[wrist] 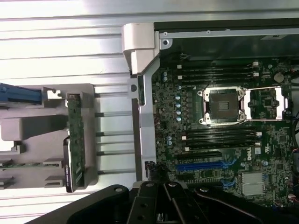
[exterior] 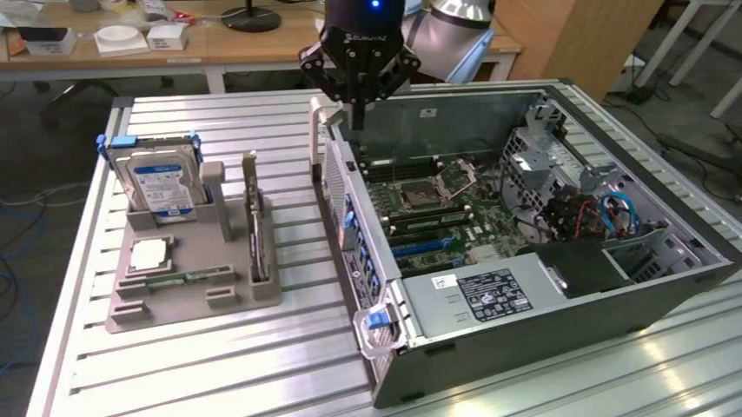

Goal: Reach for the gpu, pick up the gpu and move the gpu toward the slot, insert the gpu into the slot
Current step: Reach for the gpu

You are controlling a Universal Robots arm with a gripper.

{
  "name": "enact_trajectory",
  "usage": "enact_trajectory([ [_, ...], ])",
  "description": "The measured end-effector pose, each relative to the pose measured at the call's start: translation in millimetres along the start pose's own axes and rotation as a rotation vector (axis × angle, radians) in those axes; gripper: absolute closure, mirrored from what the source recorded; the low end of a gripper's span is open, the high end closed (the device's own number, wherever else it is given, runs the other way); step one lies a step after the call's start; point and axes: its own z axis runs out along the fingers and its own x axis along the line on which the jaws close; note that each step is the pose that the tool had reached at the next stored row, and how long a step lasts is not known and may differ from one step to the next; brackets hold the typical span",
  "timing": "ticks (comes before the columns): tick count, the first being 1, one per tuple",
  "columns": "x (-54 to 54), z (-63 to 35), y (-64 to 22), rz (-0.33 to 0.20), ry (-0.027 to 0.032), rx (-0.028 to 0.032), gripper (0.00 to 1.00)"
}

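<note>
Ext view: gripper [exterior: 357, 120] hangs over the rear edge of the open PC case [exterior: 603, 317], fingers pressed together on nothing; gpu [exterior: 257, 248] stands on its long edge in the grey holder [exterior: 186, 302], on the ext view's left, well apart from the gripper; judgement: reach barely begun, pick, carry and insert all left to do; slot not yet filled; holder looks matte moulded plastic w/ blocky ribs; also in it a silver hard drive [exterior: 162, 184] w/ blue label, upright, and a narrow green memory stick [exterior: 191, 278] standing on its long edge; table [exterior: 232, 369] is ribbed bright aluminium, glossy along the slats; case is dark sheet metal, motherboard [exterior: 447, 213] inside lying flat and densely populated

Wrist view: gpu [wrist: 76, 140] seen edge-on, thin green board w/ small parts, seated in a groove of the holder [wrist: 32, 127]; black linkage of the gripper along one edge of the pic, no card between the fingers; motherboard shows a square metal-framed CPU socket [wrist: 224, 105], black memory slots either side, and a long blue slot [wrist: 205, 164], prob the target, bare; case rear frame is pale folded metal between holder and board
</note>
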Motion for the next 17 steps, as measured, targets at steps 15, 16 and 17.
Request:
enact_trajectory([
  [15, 43.0, -1.1, -3.2, 0.0, 0.0, 0.0, 0.9],
  [16, 45.8, -1.2, -3.4, 0.0, 0.0, 0.0, 0.9],
  [17, 48.5, -1.3, -3.6, 0.0, 0.0, 0.0, 0.9],
])
